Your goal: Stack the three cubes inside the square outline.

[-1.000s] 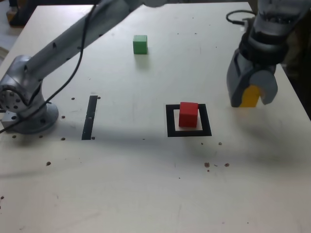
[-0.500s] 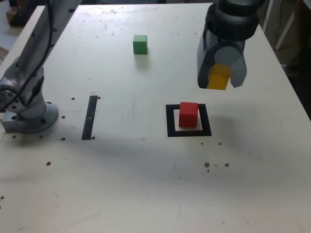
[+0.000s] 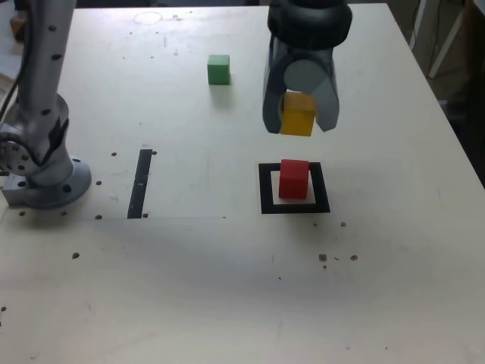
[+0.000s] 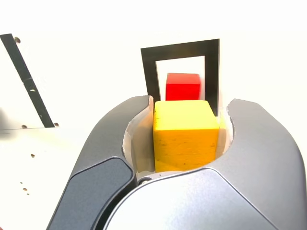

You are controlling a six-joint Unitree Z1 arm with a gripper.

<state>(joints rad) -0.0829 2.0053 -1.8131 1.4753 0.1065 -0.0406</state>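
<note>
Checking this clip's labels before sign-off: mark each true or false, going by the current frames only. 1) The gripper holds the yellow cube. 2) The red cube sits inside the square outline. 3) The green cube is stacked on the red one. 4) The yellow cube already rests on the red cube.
1) True: the gripper is shut on the yellow cube.
2) True: the red cube sits within the square outline.
3) False: the green cube lies alone on the table.
4) False: it hangs above, apart.
</note>
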